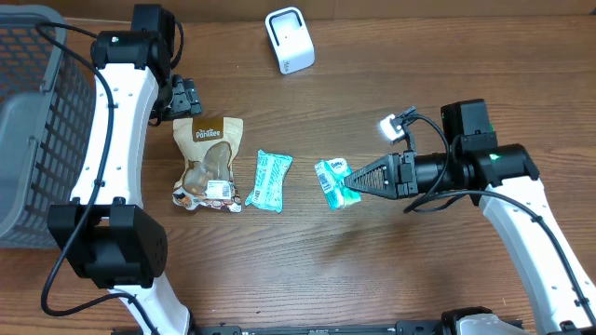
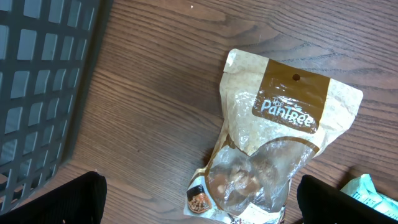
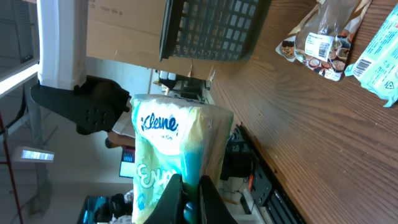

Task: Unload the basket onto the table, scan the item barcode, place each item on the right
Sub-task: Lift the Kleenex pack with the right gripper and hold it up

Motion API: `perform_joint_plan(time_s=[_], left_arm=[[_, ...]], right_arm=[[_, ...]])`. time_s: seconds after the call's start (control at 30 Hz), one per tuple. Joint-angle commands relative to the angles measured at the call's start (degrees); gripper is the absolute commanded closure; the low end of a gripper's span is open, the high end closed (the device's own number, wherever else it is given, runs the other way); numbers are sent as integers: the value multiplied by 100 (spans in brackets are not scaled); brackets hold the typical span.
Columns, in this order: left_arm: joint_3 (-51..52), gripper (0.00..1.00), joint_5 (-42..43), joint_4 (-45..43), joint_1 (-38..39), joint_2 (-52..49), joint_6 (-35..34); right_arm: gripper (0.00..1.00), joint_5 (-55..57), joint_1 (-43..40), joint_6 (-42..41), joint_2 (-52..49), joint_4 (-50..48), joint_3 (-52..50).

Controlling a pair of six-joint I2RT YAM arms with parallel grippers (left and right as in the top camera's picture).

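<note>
The right gripper is closest. Its two fingers are pinched almost together on one end of a Kleenex tissue pack, which juts out past the fingertips. The gripped edge is hidden between them. The left gripper shows its fingers only as dark tips cut off at the lower corners, spread wide and holding nothing. Between and just beyond them a Pantree snack pouch lies flat on the wooden table. A partly cropped grey basket sits outside one finger.
</note>
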State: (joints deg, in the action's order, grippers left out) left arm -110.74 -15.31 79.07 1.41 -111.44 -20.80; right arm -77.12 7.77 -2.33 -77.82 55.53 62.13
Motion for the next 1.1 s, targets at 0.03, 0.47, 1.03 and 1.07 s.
perform_joint_plan(time_s=[0.03,0.47,1.03,1.07], left_arm=[[-101,0,-70,-9,11,55,24],[-101,0,-72,-7,11,55,22],[-101,0,-70,-7,11,55,24],[-101,0,-70,-7,11,55,22]], right_arm=[[96,-96,9,92,131,-9,138],[96,-90,9,94,131,-98,138],[96,356,9,90,131,-116,138],[96,356,9,90,131,-116,138]])
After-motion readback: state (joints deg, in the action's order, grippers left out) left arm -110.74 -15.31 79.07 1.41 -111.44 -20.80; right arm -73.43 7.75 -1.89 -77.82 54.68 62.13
